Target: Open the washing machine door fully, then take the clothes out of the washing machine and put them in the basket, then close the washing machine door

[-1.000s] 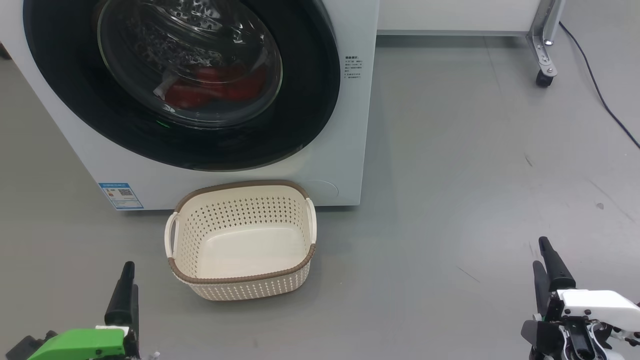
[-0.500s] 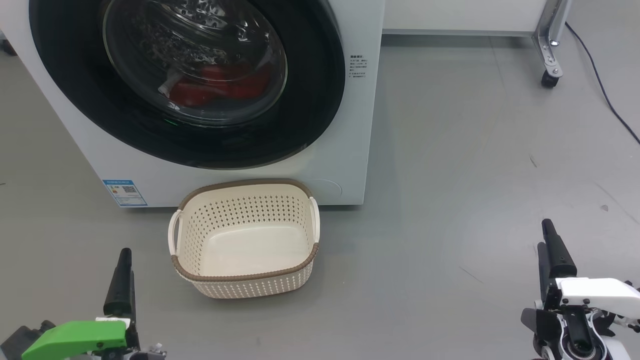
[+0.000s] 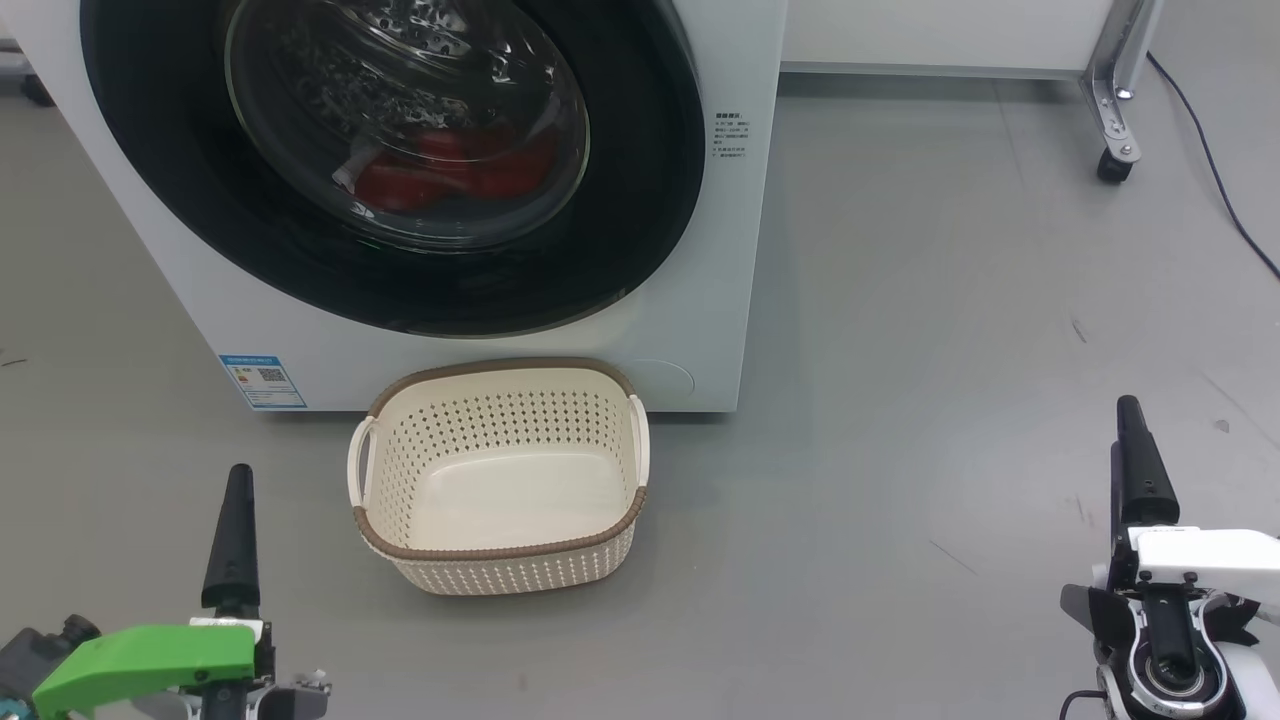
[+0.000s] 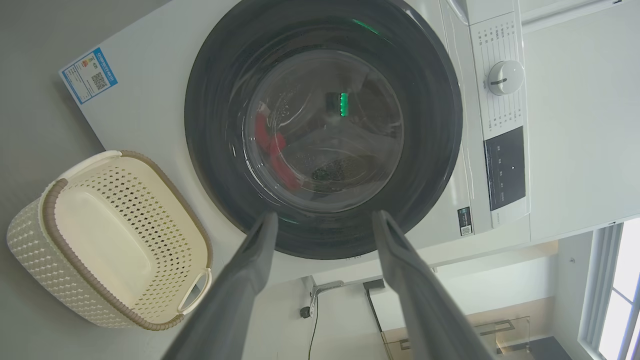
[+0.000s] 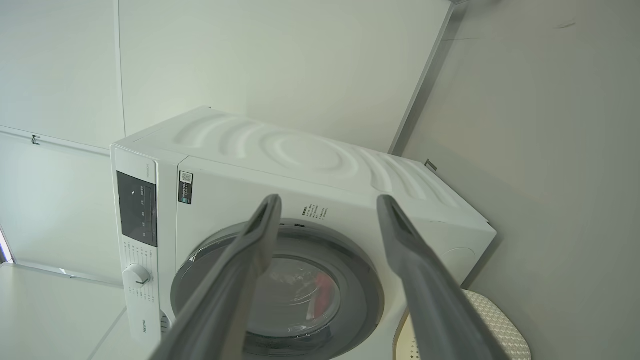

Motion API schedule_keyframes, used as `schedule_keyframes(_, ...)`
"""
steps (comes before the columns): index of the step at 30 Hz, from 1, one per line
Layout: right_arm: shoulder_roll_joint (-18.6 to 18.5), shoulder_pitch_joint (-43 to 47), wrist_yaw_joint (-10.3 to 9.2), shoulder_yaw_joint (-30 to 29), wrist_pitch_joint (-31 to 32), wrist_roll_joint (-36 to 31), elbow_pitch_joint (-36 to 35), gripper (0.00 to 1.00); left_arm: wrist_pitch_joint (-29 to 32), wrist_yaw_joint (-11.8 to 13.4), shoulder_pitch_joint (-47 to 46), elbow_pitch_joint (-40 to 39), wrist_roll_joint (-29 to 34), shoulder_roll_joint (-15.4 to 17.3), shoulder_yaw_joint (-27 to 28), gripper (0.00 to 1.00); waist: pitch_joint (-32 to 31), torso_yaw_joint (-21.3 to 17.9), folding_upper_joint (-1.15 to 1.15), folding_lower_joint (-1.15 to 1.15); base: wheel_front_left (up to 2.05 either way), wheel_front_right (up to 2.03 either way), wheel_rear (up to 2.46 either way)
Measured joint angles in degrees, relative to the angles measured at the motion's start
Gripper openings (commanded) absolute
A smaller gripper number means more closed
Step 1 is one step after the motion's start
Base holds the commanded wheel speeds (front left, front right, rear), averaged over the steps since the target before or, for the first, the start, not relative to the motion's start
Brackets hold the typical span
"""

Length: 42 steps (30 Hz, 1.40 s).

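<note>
- Clothes (image 3: 450, 172) are lying behind the shut washing machine door (image 3: 640, 200), above the basket (image 3: 500, 572).
- Left hand (image 4: 325, 214), right hand (image 5: 328, 197) are flanking the basket, released.

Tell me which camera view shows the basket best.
The head view: the whole basket sits upright, its empty inside and both handles plain. The left wrist view shows the basket nearly whole, but sideways at the lower left. The right wrist view catches a corner of the basket at the bottom edge.
</note>
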Motion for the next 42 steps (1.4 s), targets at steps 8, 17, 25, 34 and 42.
schedule_keyframes(8,0.14,-0.52,0.00,-0.64,-1.14,-2.32,-1.79,1.00,-1.18,0.00,-0.01,-1.26,6.28,0.09,0.35,1.00,-0.44,0.43,0.00,0.00,0.00,0.00,0.00)
schedule_keyframes(17,0.26,-0.68,-0.13,-0.49,-2.59,-8.81,-3.33,1.00,-2.45,-0.01,0.01,-3.52,13.04,-0.04,0.94,1.00,-0.87,0.74,0.00,0.00,0.00,0.00,0.00)
schedule_keyframes(25,0.46,-0.68,-1.15,0.56,-4.16,-16.93,-4.14,1.00,-3.68,-0.02,0.08,-5.15,21.71,0.41,-1.05,1.00,-0.95,0.89,0.00,0.00,0.00,0.00,0.00)
schedule_keyframes(34,0.55,-0.68,-2.04,2.45,-5.68,-28.64,-4.44,1.00,-5.03,-0.03,0.16,-5.27,32.99,1.70,-4.34,1.00,-0.81,1.19,0.00,0.00,0.00,0.00,0.00)
schedule_keyframes(42,0.71,-0.69,-3.54,4.02,-6.95,-31.95,-4.38,1.00,-6.32,-0.08,0.19,-5.38,45.69,2.98,-6.20,1.00,-0.53,1.43,0.00,0.00,0.00,0.00,0.00)
